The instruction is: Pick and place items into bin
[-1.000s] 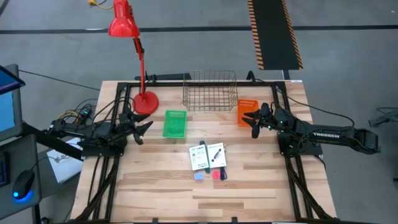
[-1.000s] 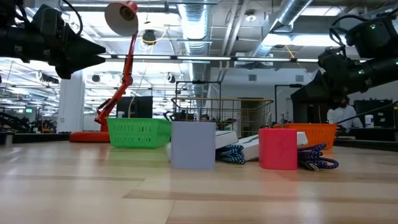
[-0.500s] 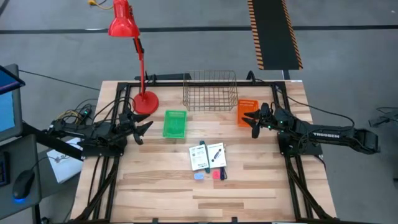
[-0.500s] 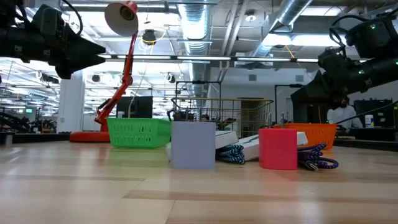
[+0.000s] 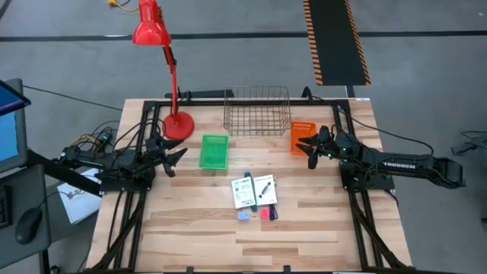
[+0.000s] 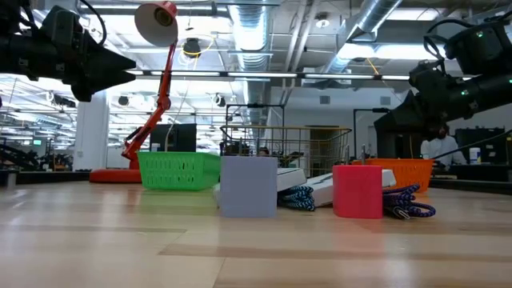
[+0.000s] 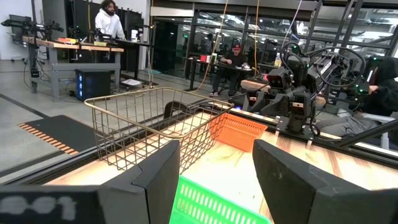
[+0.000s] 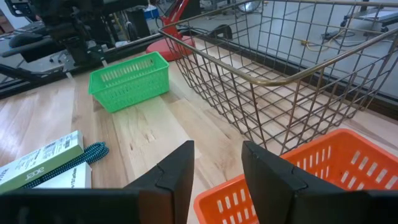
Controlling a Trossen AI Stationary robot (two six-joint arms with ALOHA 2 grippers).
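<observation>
Two white printed card packs (image 5: pixel 244 192) (image 5: pixel 265 186) lie flat side by side at the table's middle, with soft cords beside them: a braided teal one (image 8: pixel 87 153) and a dark-blue one (image 6: pixel 410 206). A light-blue piece (image 5: pixel 242 215) and a pink-red piece (image 5: pixel 264 214) stand on the table just nearer. My left gripper (image 5: pixel 176 156) hovers open, left of the green bin (image 5: pixel 214 151). My right gripper (image 5: pixel 307 147) hovers open beside the orange bin (image 5: pixel 302 135). Neither touches anything.
A wire basket (image 5: pixel 257 110) stands at the far edge between the green and orange bins. A red desk lamp (image 5: pixel 176 124) has its base at the far left. Bare wood lies on the near half of the table (image 5: pixel 228 243). People sit in the room beyond (image 7: pixel 235 57).
</observation>
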